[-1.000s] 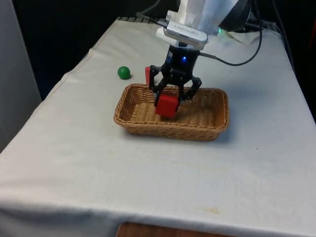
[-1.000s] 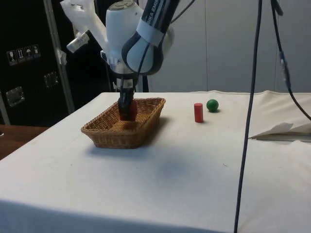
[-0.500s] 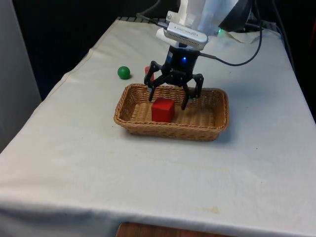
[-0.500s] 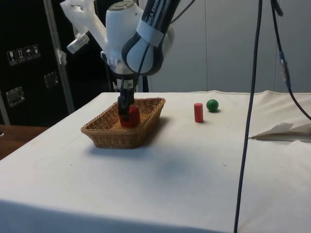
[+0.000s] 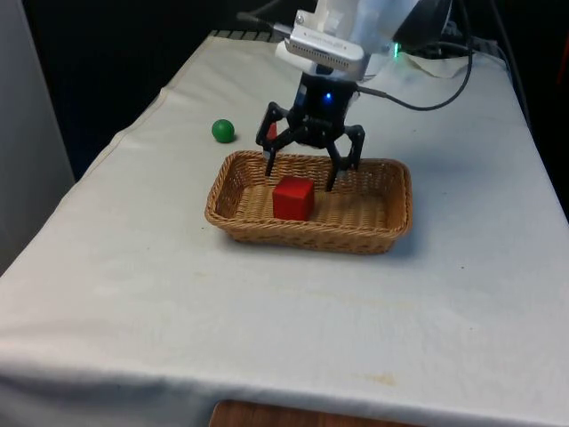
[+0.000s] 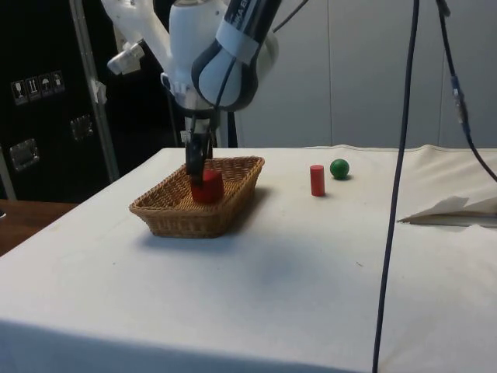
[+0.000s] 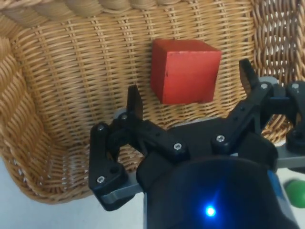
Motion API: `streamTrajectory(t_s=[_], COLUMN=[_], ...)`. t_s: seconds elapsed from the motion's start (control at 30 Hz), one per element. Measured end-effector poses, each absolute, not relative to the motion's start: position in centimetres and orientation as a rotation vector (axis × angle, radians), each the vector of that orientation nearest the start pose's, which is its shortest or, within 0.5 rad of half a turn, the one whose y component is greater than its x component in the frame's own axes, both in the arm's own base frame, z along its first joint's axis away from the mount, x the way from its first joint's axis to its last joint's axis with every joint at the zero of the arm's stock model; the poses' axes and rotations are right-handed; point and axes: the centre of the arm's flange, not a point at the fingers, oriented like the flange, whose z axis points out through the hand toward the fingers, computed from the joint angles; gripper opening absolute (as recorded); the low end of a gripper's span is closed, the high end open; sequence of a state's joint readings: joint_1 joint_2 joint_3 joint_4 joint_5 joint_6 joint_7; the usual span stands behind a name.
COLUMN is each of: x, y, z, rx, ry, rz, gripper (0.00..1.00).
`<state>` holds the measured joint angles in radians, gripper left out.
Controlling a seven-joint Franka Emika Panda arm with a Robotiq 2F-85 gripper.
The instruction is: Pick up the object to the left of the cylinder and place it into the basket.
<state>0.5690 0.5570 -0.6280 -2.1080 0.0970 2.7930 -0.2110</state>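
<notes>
The red cube [image 5: 293, 197] sits flat on the woven floor of the wicker basket [image 5: 231, 215], directly below the open jaws and clear of both — one top edge faces the front view. In the wrist view the red cube [image 7: 185, 70] lies between the spread jaws and a little beyond their tips. The red cylinder [image 6: 316, 179] stands upright on the tabletop outside the basket [image 6: 171, 217], behind the jaws in the front view — well apart from the red cube [image 6: 207, 186].

- The front view looks down the counter [image 5: 267, 302] from its near end.
- The side view looks across it, lower.
- The wrist view looks straight down, close.
- All three share the basket [image 5: 233, 219] [image 6: 167, 218] [image 7: 57, 86].
</notes>
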Motion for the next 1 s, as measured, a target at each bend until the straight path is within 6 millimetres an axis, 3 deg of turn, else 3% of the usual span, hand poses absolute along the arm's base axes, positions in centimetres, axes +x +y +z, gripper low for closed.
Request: streamTrajectory(t_s=[0.57,1.0], x=[60.4,60.5], y=[-4.1,-4.3], z=[28.1,31.2], rx=[-3.346,-3.313], ry=[-0.283,-0.268], rz=[-0.39,-0.403], gripper=[1.0,1.0])
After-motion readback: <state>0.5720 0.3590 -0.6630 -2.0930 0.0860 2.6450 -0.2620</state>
